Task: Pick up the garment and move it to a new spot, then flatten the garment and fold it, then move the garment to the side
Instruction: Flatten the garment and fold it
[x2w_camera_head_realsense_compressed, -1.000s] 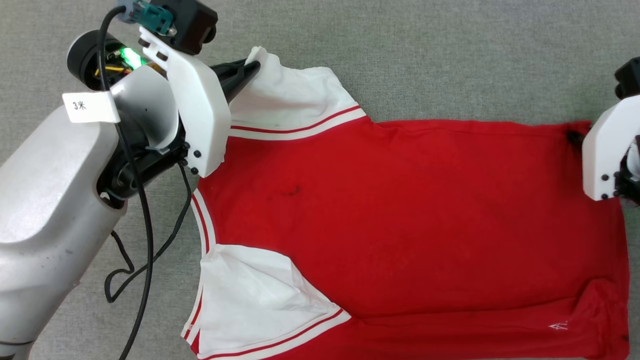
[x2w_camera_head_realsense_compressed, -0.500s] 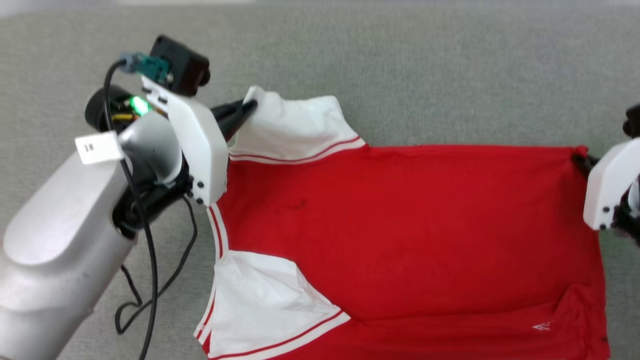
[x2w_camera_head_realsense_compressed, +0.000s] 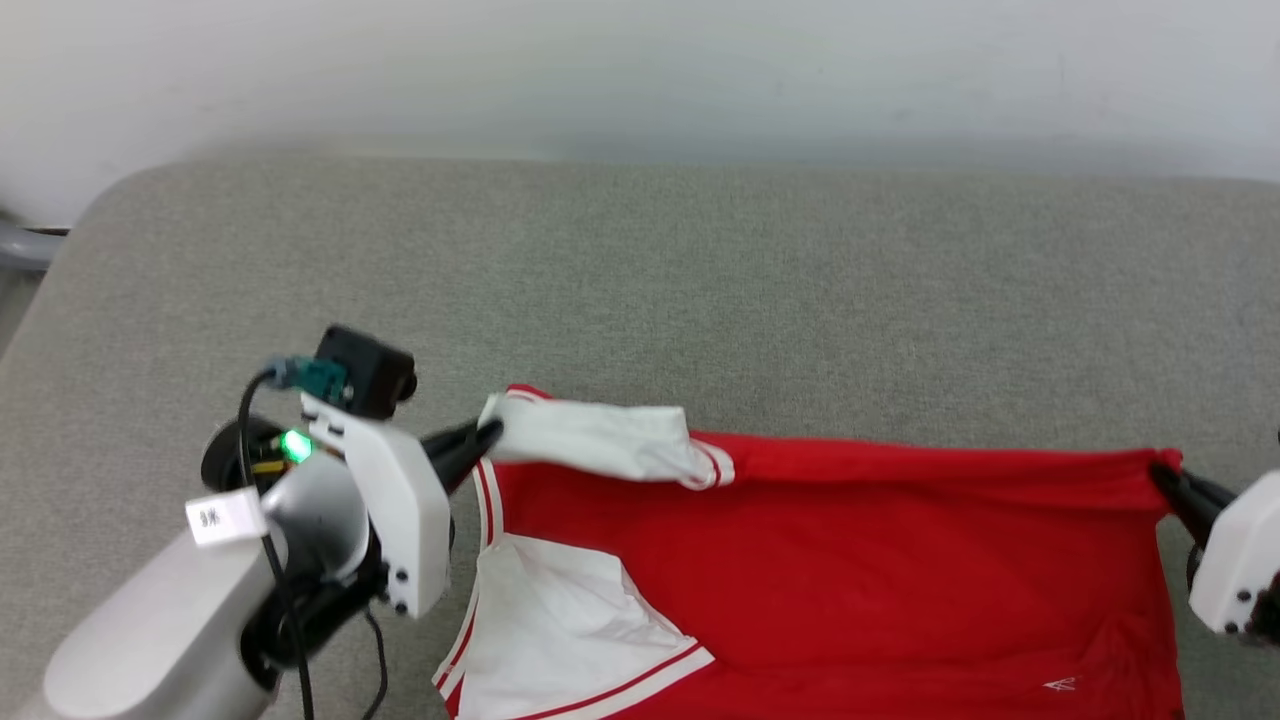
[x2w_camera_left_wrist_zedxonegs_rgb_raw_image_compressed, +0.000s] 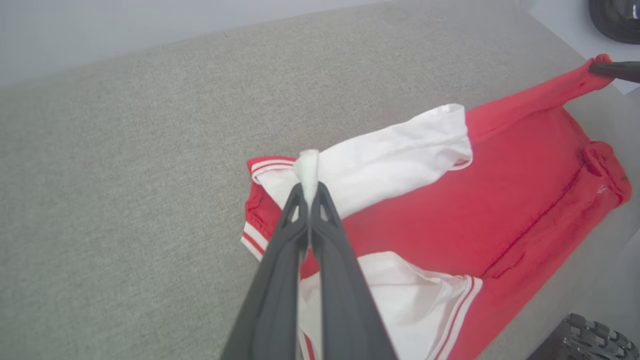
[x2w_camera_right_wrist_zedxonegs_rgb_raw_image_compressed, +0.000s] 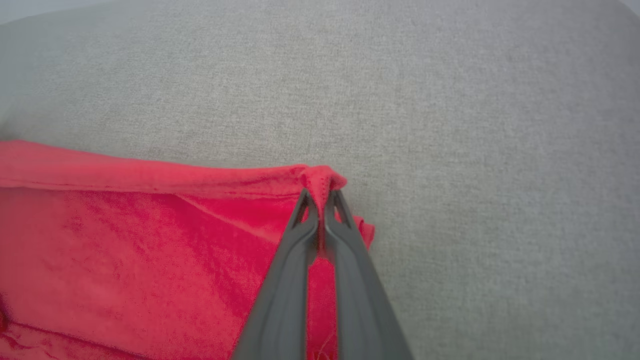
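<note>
The garment (x2w_camera_head_realsense_compressed: 850, 570), a red T-shirt with white sleeves and red-white trim, lies plain side up on the grey padded surface, its far edge raised and pulled taut between both grippers. My left gripper (x2w_camera_head_realsense_compressed: 487, 432) is shut on the tip of the far white sleeve (x2w_camera_head_realsense_compressed: 590, 440); in the left wrist view the gripper (x2w_camera_left_wrist_zedxonegs_rgb_raw_image_compressed: 310, 192) pinches a white tuft of the garment (x2w_camera_left_wrist_zedxonegs_rgb_raw_image_compressed: 500, 200). My right gripper (x2w_camera_head_realsense_compressed: 1166, 472) is shut on the far red hem corner; the right wrist view shows that gripper (x2w_camera_right_wrist_zedxonegs_rgb_raw_image_compressed: 321, 197) pinching the bunched corner of the garment (x2w_camera_right_wrist_zedxonegs_rgb_raw_image_compressed: 150, 235).
The grey padded surface (x2w_camera_head_realsense_compressed: 700, 290) stretches beyond the shirt to a pale wall (x2w_camera_head_realsense_compressed: 640, 70). A rounded surface corner and a grey rail (x2w_camera_head_realsense_compressed: 25, 245) lie at the far left. A black cable (x2w_camera_head_realsense_compressed: 300, 640) hangs off my left arm.
The head view has tilted up, bringing in the wall. My right gripper has shut on the hem corner. Both grippers have lifted the far edge, and the far sleeve has folded over.
</note>
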